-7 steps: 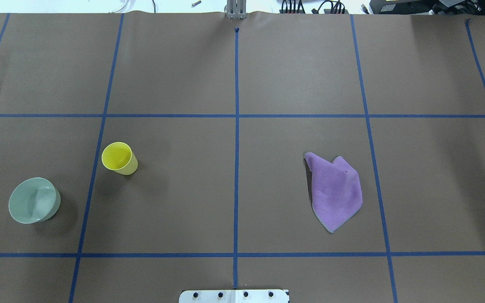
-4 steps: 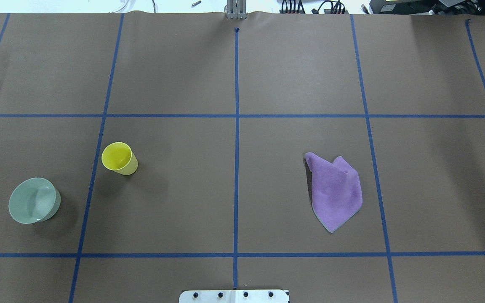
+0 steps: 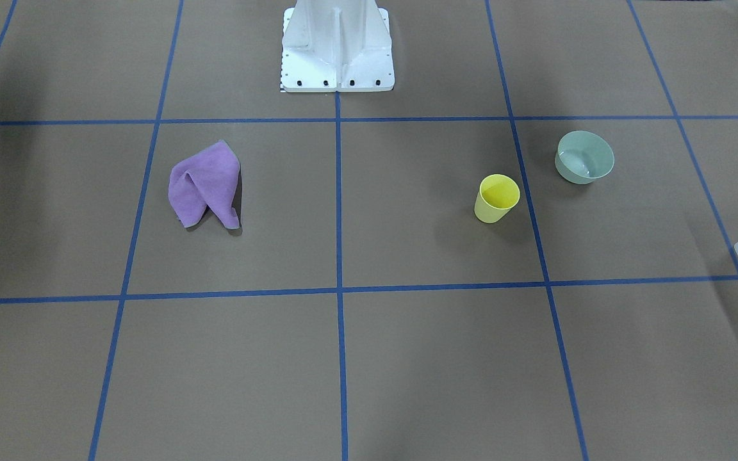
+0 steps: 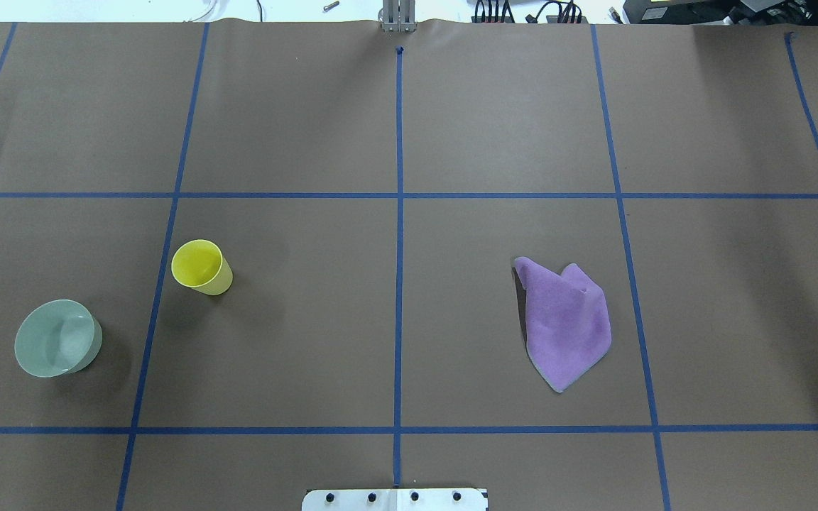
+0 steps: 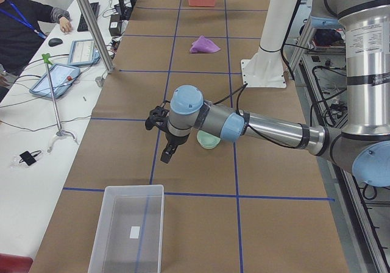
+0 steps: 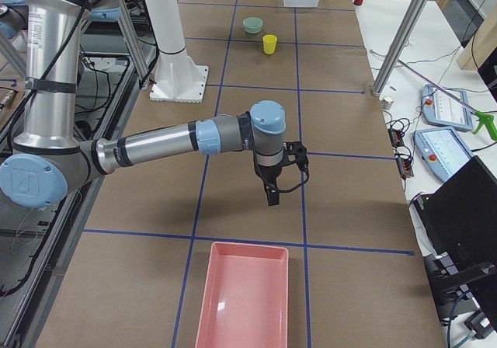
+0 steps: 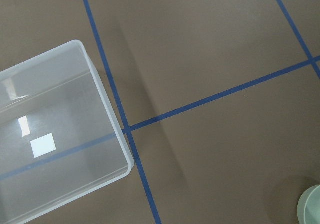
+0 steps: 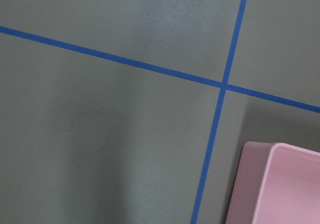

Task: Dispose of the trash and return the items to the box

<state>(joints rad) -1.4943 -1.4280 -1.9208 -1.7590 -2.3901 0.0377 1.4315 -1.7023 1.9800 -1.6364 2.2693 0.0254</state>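
Note:
The translucent whitish box [image 5: 128,230] stands empty at the table's left end; it also shows in the left wrist view [image 7: 50,134]. A yellow cup [image 4: 201,266] stands upright beside a pale green bowl [image 4: 57,338]. A crumpled purple cloth [image 4: 565,319] lies on the right half. My left gripper [image 5: 166,154] hangs above the table between the box and the bowl [image 5: 209,140]. My right gripper [image 6: 272,194] hangs above the table near a pink tray [image 6: 245,294]. Each gripper shows only in a side view, so I cannot tell whether it is open or shut.
The white robot base [image 3: 337,57] stands at the table's near-centre edge. Blue tape lines [image 4: 399,213] divide the brown table cover into squares. An operator [image 5: 24,17] sits at a side desk with tablets and cables. The pink tray's corner shows in the right wrist view [image 8: 280,184].

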